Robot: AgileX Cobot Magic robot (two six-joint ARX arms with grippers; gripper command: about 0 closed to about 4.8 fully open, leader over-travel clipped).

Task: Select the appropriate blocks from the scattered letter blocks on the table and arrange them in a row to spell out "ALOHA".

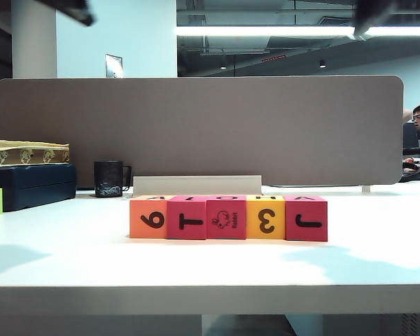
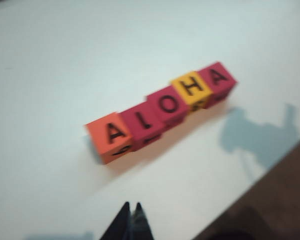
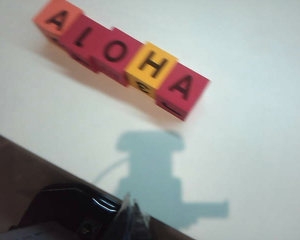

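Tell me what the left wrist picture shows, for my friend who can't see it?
Five letter blocks sit touching in a slanted row on the white table, their tops spelling ALOHA: orange A, crimson L, crimson O, yellow H, crimson A. The left gripper pokes in at the picture's edge, its fingers shut and holding nothing, away from the blocks. The picture is a bit blurry.

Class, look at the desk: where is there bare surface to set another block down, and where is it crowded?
Bare table lies between the row of letter blocks and the front edge, and right of the row. Far left is crowded: black mug, dark case. Both shut end effectors, left and right, hang above, clear of the blocks.
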